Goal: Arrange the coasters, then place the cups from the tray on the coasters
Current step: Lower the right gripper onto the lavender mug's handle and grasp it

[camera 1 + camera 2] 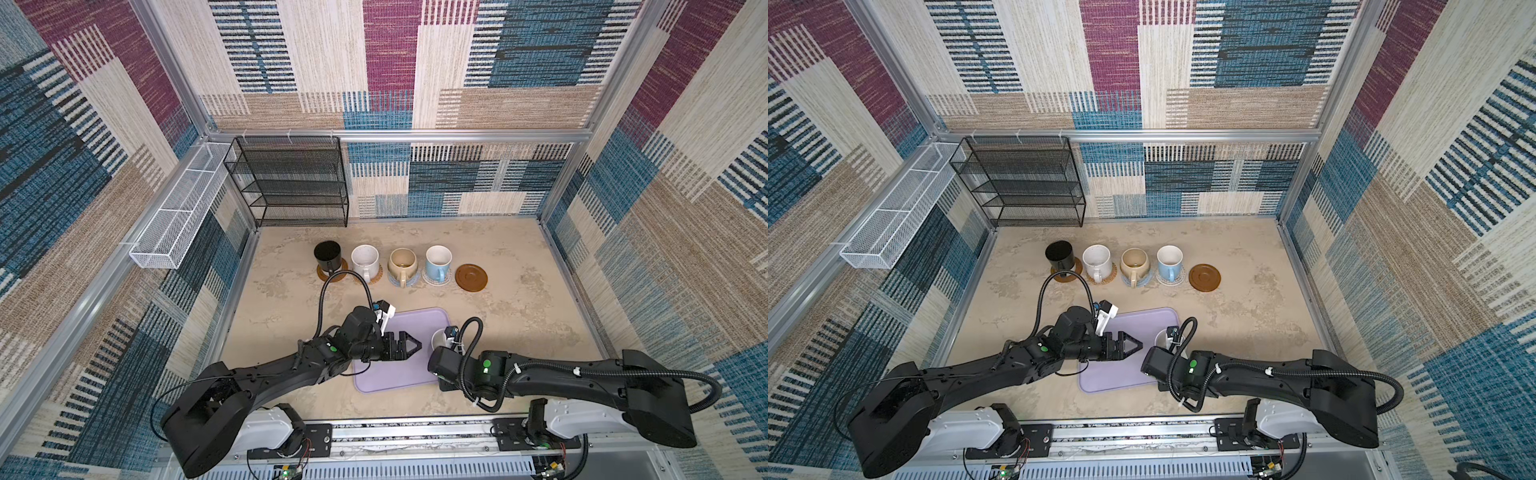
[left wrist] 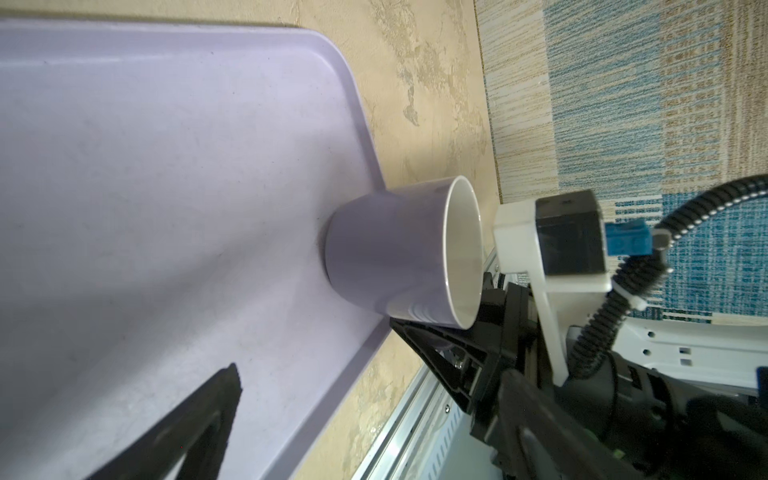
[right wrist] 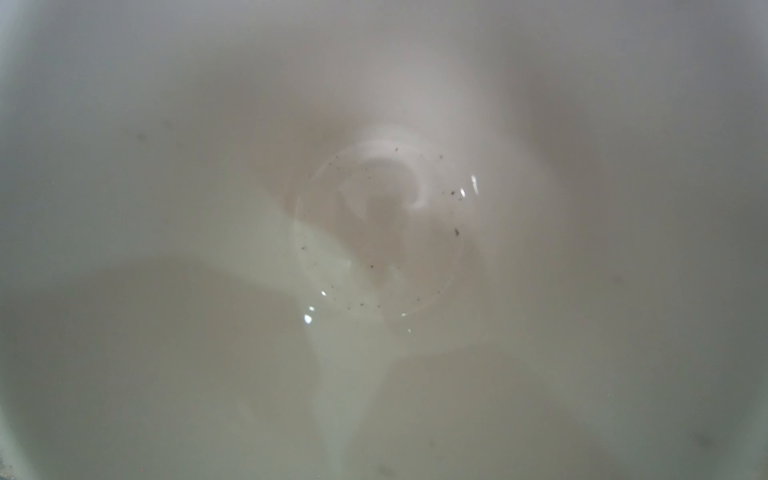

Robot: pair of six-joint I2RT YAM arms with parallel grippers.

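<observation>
1. In both top views a flat lavender plastic tray (image 1: 415,322) (image 1: 1142,321) with rounded corners and a low rim lies on the mottled beige worktop (image 1: 519,311).
2. Beyond the tray's far edge runs a row:
   - a black mug (image 1: 327,254) on a glossy brown saucer (image 1: 332,275)
   - a speckled white mug (image 1: 365,258) on a tan rattan disc (image 1: 377,277)
   - a beige mug (image 1: 402,262) on a blue-grey woven disc (image 1: 411,281)
   - a light blue mug (image 1: 438,258) on a white-grey woven disc (image 1: 428,277)
   - a bare brown saucer (image 1: 471,277)
3. The left tool (image 1: 411,345) (image 1: 1129,344) hangs over the tray's middle, spread wide and holding nothing.
4. A smooth lavender mug with a white inside (image 1: 436,338) stands just inside the tray's right rim, partly hidden by the right arm (image 1: 540,374).
5. In the left wrist view the lavender mug (image 2: 386,253) stands upright on the tray. The right tool (image 2: 419,330) is clamped on the mug's wall at the lip, and one black triangular finger (image 2: 449,349) lies against the outside.
6. The right wrist view is filled by the mug's glossy white inside (image 3: 382,232), with dark specks at the bottom.
</observation>
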